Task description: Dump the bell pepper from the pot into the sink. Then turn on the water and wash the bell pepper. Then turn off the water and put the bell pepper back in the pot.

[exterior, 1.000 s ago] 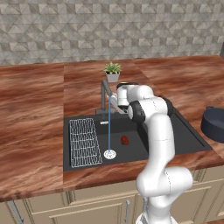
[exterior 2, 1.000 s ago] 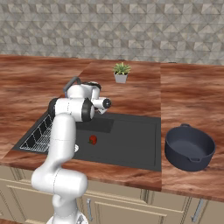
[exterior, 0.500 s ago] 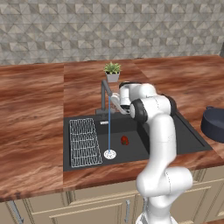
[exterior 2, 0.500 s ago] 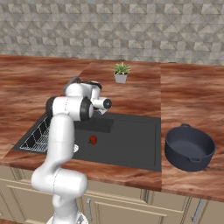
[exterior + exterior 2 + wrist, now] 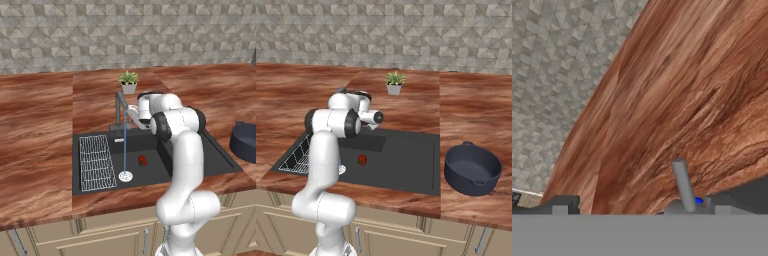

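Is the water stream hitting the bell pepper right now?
Apart. In the left base view the water falls straight onto the drain, and bare black sink floor separates it from the bell pepper.

Both base views look forward and down from behind the arm at the sink (image 5: 150, 150) (image 5: 401, 160); the hand view skims close over the desk (image 5: 677, 100) beside it.

Your arm stands bent over the sink (image 5: 220, 155), elbow high, forearm reaching back toward the faucet (image 5: 119, 107). Gripper (image 5: 131, 112) sits level w/ the faucet top, just beside it, fingers spread wide, the faucet's lever between them.
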Controlling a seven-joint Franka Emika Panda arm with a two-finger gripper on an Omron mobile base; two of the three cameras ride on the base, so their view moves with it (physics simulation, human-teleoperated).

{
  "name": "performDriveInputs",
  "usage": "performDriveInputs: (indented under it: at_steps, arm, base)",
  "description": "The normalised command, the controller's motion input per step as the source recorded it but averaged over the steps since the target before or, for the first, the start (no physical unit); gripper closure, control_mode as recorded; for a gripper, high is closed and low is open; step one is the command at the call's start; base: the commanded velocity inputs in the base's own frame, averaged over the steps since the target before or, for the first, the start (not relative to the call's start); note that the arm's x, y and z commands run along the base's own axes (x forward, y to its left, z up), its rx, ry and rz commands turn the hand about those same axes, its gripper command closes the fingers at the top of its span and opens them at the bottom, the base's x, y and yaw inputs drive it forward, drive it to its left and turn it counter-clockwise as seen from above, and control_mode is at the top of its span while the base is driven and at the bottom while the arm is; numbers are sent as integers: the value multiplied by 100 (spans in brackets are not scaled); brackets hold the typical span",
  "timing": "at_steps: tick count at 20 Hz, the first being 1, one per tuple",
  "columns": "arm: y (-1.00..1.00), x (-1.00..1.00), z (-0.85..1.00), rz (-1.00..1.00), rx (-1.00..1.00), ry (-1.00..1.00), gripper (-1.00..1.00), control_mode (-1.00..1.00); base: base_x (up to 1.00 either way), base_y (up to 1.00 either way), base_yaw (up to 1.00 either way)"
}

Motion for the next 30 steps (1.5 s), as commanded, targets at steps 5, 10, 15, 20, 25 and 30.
performDriveInputs:
  at_steps: [5, 10, 15, 20, 25, 30]
  arm:
    - [-30, -26, 4, 0, 0, 0, -100, -100]
    - [-31, -14, 5, 0, 0, 0, -100, -100]
    - [-18, 0, 0, 0, 0, 5, -100, -100]
    - [-15, 1, -17, 3, 0, 12, -100, -100]
    - [-9, 1, -19, 4, 0, 4, -100, -100]
    - [0, 2, -6, 6, 0, 0, -100, -100]
  base:
    - [0, 0, 0]
    - [0, 0, 0]
    - [0, 0, 0]
    - [0, 0, 0]
    - [0, 0, 0]
    - [0, 0, 0]
